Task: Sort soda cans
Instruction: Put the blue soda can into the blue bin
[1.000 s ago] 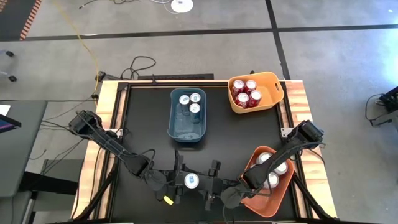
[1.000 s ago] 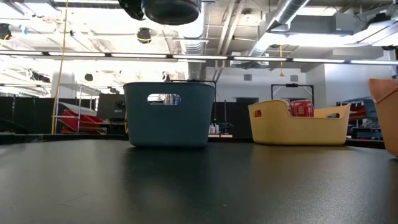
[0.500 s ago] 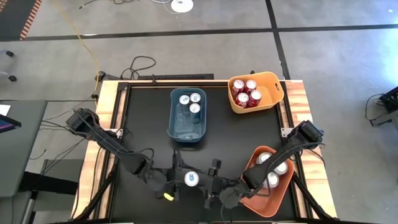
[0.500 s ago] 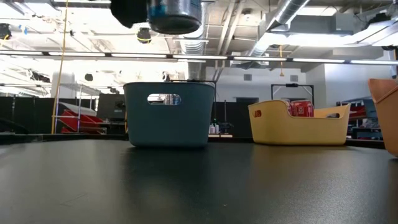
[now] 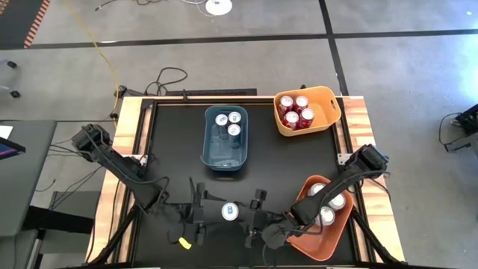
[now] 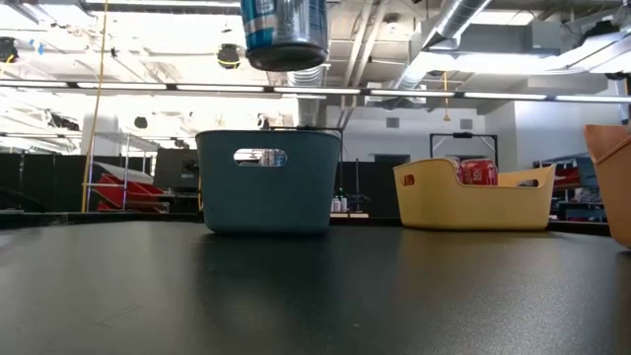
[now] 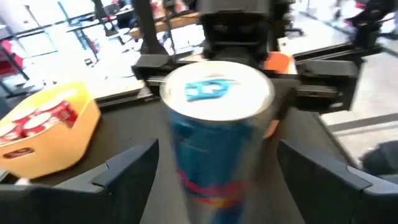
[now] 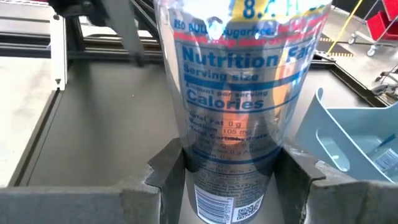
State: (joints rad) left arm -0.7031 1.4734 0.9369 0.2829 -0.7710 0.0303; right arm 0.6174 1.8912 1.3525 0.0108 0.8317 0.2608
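Note:
A blue-and-silver soda can [image 5: 229,213] hangs upright high above the table's near edge; in the low view only its lower end [image 6: 284,35] shows. My right gripper [image 5: 254,214] is shut on it from the right. My left gripper [image 5: 203,211] stands open on the can's left, with its fingers [image 7: 134,167] wide of the can [image 7: 214,130] on either side and touching nothing. More cans stand in the blue bin [image 5: 225,157], red ones in the yellow bin [image 5: 328,101], silver ones in the orange bin [image 5: 310,243]. My right gripper pinches the can's round body [image 8: 189,155] between its two fingers [image 8: 166,177], one on each side, above the can's lower end. The fingers come about level from the table's right side. The can stands upright in the hold, lifted clear of the table.
The blue bin [image 6: 268,182] stands at the table's far middle and the yellow bin [image 6: 473,197] at the far right. The orange bin sits at the near right, under my right arm. The black tabletop [image 5: 179,149] lies bare between them.
My left gripper has opened and let go of the can, then drawn back toward the table's left edge and risen a little. The can has stayed upright in my right gripper, which kept its place.

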